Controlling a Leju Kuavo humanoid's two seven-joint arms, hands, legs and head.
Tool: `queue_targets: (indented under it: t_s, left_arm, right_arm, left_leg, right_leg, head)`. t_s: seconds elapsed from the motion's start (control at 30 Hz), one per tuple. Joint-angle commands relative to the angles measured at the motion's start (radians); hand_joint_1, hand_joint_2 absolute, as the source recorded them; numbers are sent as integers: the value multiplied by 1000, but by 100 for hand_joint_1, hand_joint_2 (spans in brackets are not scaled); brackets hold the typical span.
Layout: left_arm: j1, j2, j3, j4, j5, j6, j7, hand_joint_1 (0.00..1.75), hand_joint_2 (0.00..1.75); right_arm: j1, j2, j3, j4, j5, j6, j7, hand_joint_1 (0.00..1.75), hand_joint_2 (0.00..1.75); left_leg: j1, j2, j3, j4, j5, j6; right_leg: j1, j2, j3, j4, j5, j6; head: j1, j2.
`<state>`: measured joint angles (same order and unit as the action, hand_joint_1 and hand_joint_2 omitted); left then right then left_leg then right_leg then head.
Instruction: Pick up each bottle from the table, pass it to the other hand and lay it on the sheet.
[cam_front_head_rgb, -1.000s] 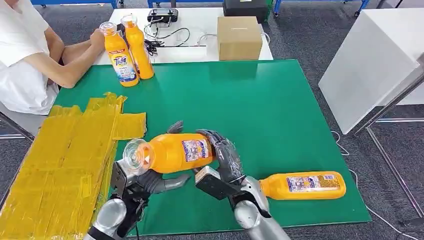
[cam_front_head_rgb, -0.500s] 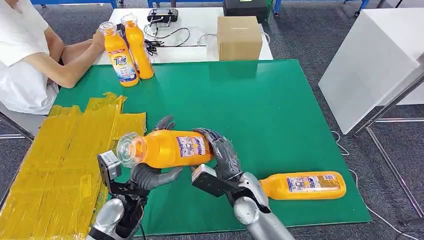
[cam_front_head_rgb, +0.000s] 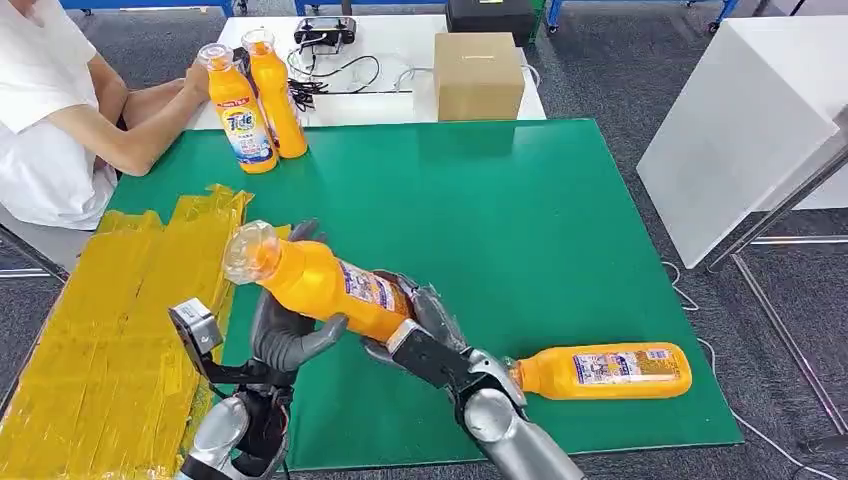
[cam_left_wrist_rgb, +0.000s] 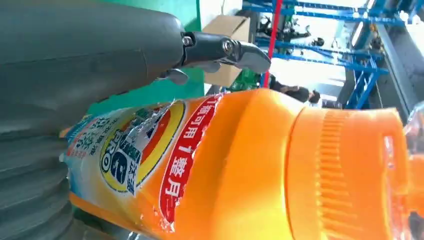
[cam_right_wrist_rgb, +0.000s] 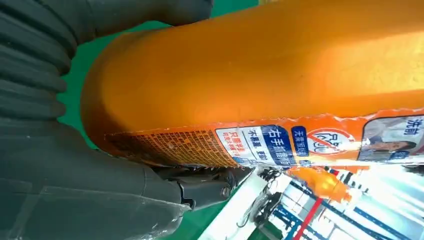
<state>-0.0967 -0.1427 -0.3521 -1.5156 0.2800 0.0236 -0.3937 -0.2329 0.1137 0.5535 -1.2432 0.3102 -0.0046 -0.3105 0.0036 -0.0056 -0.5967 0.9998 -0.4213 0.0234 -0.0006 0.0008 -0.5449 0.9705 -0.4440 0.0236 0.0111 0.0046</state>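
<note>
A green mat (cam_front_head_rgb: 520, 200) covers the table in a workshop with grey carpet, and a yellow sheet (cam_front_head_rgb: 110, 330) lies over its left side. At the far left a person (cam_front_head_rgb: 60, 110) sits with a hand on one of two upright bottles (cam_front_head_rgb: 240, 110); a cardboard box (cam_front_head_rgb: 478, 75) stands on a white table beyond the mat.

We have the orange bottle (cam_front_head_rgb: 320, 285) lifted over the near part of the mat, tilted, with its clear cap end up and to the left, toward the sheet. Our left hand (cam_front_head_rgb: 285, 330) sits open under the upper body just below the cap, fingers not closed round it. Our right hand (cam_front_head_rgb: 425, 320) is closed round the base end, so both hands are at the bottle at once, mid-handover by our judgement. Another bottle (cam_front_head_rgb: 600, 370) lies on its side at the near right of the mat.

We judge the bottle stiff plastic, full and fairly heavy, with a smooth glossy wall and a wrinkled label (cam_left_wrist_rgb: 130, 150) that could slip under the fingers. The wide middle of the body looks the safest place to hold; the narrow cap end would let it swing.
</note>
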Motion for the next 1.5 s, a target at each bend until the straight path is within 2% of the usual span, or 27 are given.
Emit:
queue_targets:
  t_s: [0.03, 0.4, 0.43, 0.47, 1.07, 1.1, 1.13, 1.33, 1.37, 1.4, 1.5]
  left_arm:
    - [-49, -6, 12, 31, 5, 16, -2, 0, 175]
    - [-70, -12, -4, 36, 3, 44, -16, 2, 175]
    - [-70, -12, -4, 36, 3, 44, -16, 152, 175]
    - [-70, -12, -4, 36, 3, 44, -16, 175, 175]
    - [-80, 2, -9, 49, 6, 30, -31, 175, 175]
    - [-83, 5, -6, 46, -4, 38, -42, 175, 175]
    - [-85, 7, -3, 44, -19, 50, -50, 175, 175]
    - [-87, 9, -1, 43, -18, 49, -49, 175, 175]
    - [-86, 10, -1, 40, -41, 73, -57, 175, 175]
    - [-87, 13, -3, 39, -83, 113, -70, 175, 175]
    - [-85, 42, -11, 35, -511, 476, -166, 175, 175]
  right_arm:
    - [-29, -15, 63, 107, 2, 3, -1, 175, 175]
    - [-56, 18, 130, 198, 31, -14, 19, 175, 175]
    - [-56, 18, 130, 198, 31, -14, 19, 175, 175]
    - [-56, 18, 130, 198, 31, -14, 19, 175, 175]
    - [-66, 2, 114, 156, 5, -49, 6, 175, 175]
    - [-59, -2, 104, 135, 1, -61, -2, 164, 175]
    - [-54, -6, 98, 119, 1, -69, -5, 73, 175]
    - [-55, -10, 96, 117, 1, -68, -5, 73, 175]
    - [-45, -13, 95, 97, 7, -80, -9, 0, 175]
    - [-38, -16, 89, 84, 11, -96, -13, 0, 175]
    - [45, -67, 35, -45, -17, -98, -29, 0, 175]
  left_leg:
    - [1, -1, 3, -1, -1, -1]
    - [1, 0, 5, -1, -1, -1]
    - [1, 0, 2, -1, 0, -1]
    - [1, -1, 3, -1, -1, -1]
    - [0, -1, 2, -1, 0, -1]
    - [1, -2, 3, -1, -1, -1]
    - [0, -2, 1, 0, 0, -1]
    - [1, -1, 3, -1, 0, -1]
    - [1, -1, 4, -1, -1, -1]
    - [0, -1, 3, -1, -1, -1]
    - [0, -2, 3, -1, 0, -1]
  right_leg:
    - [1, -1, 4, -2, -1, 0]
    - [1, 0, 5, -2, -1, 0]
    - [1, -1, 3, -1, -1, 0]
    - [1, -1, 4, -2, -1, 0]
    - [0, -2, 2, -1, -1, 0]
    - [1, -2, 4, -1, -1, 0]
    - [0, -2, 2, -1, -1, 0]
    - [0, -2, 3, -1, -1, 0]
    - [1, -2, 5, -2, -1, 0]
    - [0, -2, 4, -1, -1, 0]
    - [0, -3, 3, -2, -1, 0]
  head:
    - [0, 0]
    - [0, 0]
    - [0, 0]
    - [0, 0]
    - [0, 0]
    - [0, 0]
    - [0, 0]
    - [0, 0]
    - [0, 0]
    - [0, 0]
    - [-1, 0]
